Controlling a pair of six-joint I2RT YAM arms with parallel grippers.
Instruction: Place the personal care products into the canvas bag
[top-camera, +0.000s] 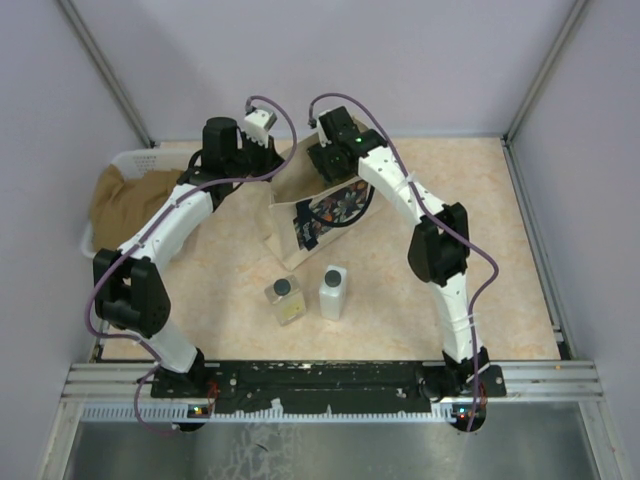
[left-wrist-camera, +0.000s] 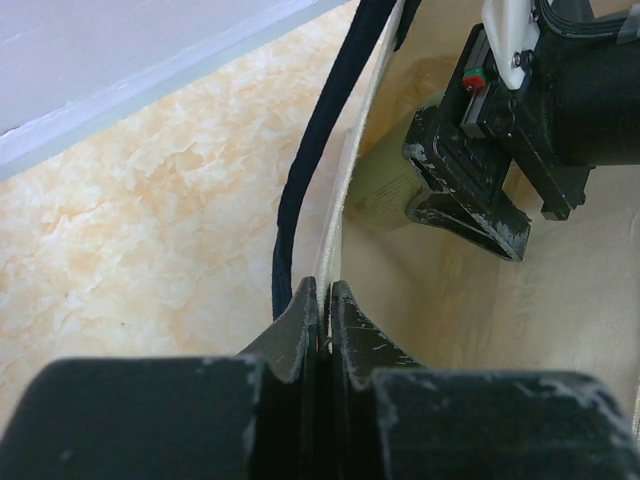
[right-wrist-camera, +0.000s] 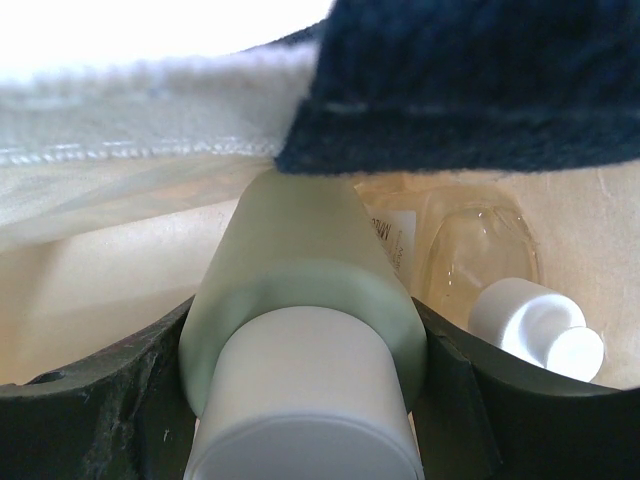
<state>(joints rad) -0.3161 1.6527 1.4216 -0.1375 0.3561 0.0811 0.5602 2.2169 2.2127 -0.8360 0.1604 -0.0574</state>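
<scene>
Right wrist: right hand (right-wrist-camera: 292, 405) grips green bottle (right-wrist-camera: 300, 270) beside amber bottle (right-wrist-camera: 482, 250) | left hand (left-wrist-camera: 322, 300) pinches canvas bag (left-wrist-camera: 440, 315)

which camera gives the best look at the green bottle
The right wrist view: the green bottle fills the middle, clamped in the right end effector, inside the bag. The left wrist view shows only a green sliver beside that end effector. In the top view it is hidden down in the bag.

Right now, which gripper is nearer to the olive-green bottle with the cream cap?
Right. The right gripper is shut on the olive-green bottle inside the canvas bag; the left gripper pinches the bag's rim, apart from the bottle.
</scene>
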